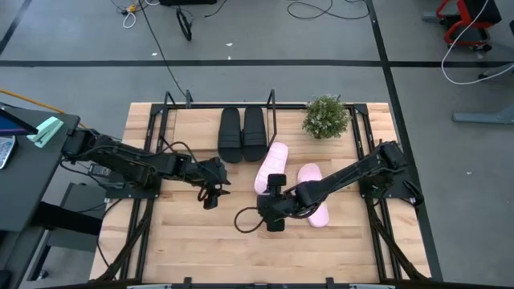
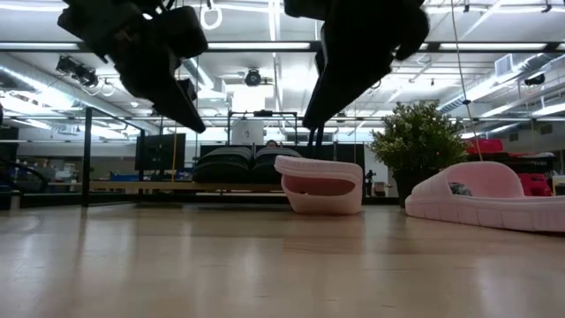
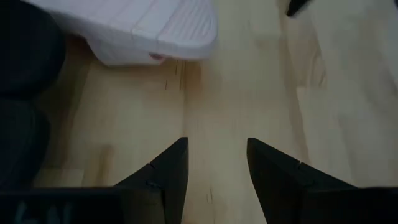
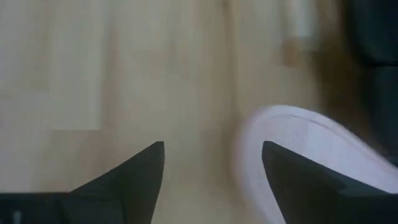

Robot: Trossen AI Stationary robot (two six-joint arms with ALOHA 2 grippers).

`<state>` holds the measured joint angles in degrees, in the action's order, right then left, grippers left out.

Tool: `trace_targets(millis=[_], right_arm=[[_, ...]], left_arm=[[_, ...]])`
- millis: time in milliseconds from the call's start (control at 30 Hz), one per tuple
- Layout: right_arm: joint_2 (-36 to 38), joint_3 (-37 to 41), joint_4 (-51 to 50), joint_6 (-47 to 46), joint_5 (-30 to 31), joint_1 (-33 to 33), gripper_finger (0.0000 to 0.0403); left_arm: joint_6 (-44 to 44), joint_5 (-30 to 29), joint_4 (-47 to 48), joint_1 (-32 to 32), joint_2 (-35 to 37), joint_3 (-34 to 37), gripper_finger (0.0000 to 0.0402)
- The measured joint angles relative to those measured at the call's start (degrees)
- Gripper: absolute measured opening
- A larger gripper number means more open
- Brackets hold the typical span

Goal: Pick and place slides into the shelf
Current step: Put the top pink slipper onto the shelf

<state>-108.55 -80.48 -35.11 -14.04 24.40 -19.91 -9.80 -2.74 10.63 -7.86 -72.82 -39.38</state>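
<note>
Bare wood lies between the open, empty fingers of the right gripper (image 4: 211, 180); pink slide (image 4: 298, 155) just beside. Descending off-centre could nudge it. Left gripper (image 3: 217, 177) open, empty; black slides (image 1: 242, 133) shelved.

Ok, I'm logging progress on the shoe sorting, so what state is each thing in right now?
Black slides: side by side in the shelf.
Pink slide nearer the shelf: on the table, not shelved.
Other pink slide: on the table, partly under the right arm.
Left gripper: open, empty, above bare wood.
Right gripper: open, empty, beside a pink slide.
Potted plant: upright.
</note>
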Motion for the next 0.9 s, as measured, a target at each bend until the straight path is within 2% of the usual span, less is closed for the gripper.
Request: trace_targets(millis=[133, 533, 900], right_arm=[[-1.8, -2.09, -2.4, -0.82, 6.51, 0.59, 0.0284], [-3.39, -2.0, -3.36, -0.13, 5.34, 1.54, 0.03], [-3.63, -0.36, -5.59, 5.72, 5.65, 1.52, 0.0333]], left_arm=[[0.02, 0.0, 0.4, 0.02, 0.0, 0.0, 0.0168], [-0.79, 0.04, 0.53, 0.0, 0.0, 0.0, 0.0166], [0.11, 0.02, 0.51, 0.02, 0.0, 0.0, 0.0164]])
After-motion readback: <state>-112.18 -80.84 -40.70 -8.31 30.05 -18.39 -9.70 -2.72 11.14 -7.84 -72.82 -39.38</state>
